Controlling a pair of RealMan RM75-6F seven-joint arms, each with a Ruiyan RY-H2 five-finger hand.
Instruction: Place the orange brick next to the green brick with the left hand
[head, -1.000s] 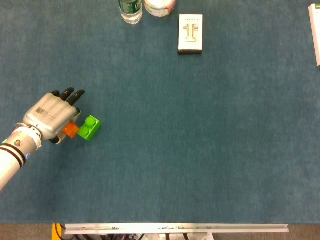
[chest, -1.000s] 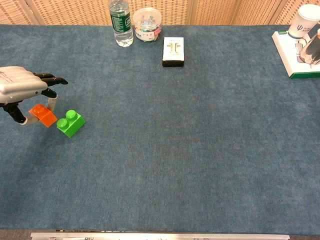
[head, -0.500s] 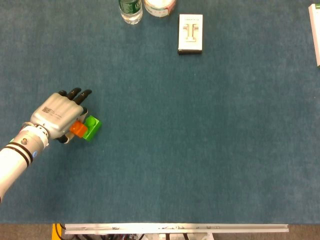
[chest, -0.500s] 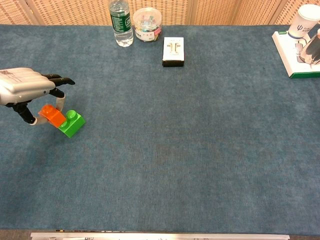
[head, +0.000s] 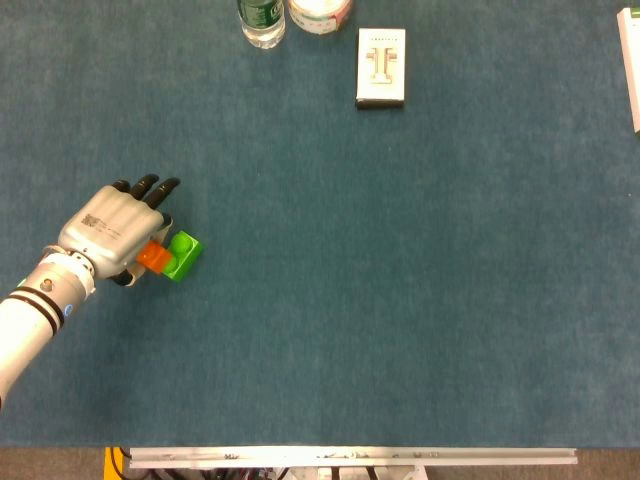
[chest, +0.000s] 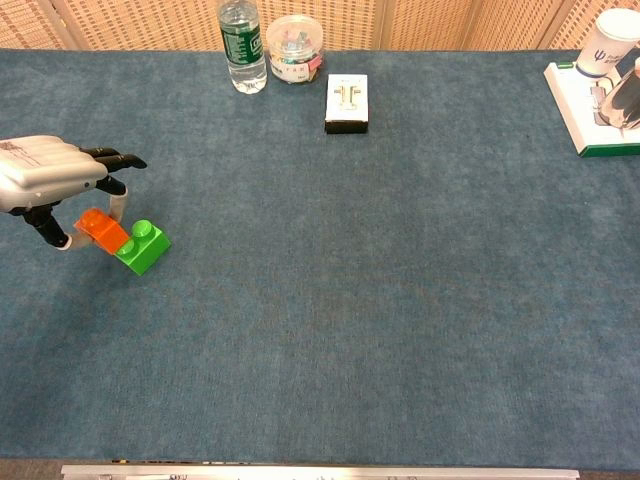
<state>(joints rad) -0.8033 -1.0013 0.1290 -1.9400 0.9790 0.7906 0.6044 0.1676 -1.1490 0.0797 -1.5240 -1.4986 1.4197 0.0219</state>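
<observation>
The green brick (head: 181, 256) (chest: 143, 246) lies on the blue cloth at the left side of the table. The orange brick (head: 154, 257) (chest: 102, 230) is tilted, its right end resting on the green brick's left part. My left hand (head: 112, 230) (chest: 48, 176) hovers over the orange brick and pinches it from above between thumb and a finger, the other fingers stretched out toward the far side. My right hand shows in neither view.
At the far edge stand a water bottle (chest: 241, 46), a clear tub (chest: 294, 48) and a small white box (chest: 346, 103). A white tray (chest: 590, 100) with a cup sits at the far right. The metal table rim (head: 350, 457) runs along the front.
My left hand carried the orange brick rightward, from beside the green brick onto its left part. In the last half second it barely shifted.
</observation>
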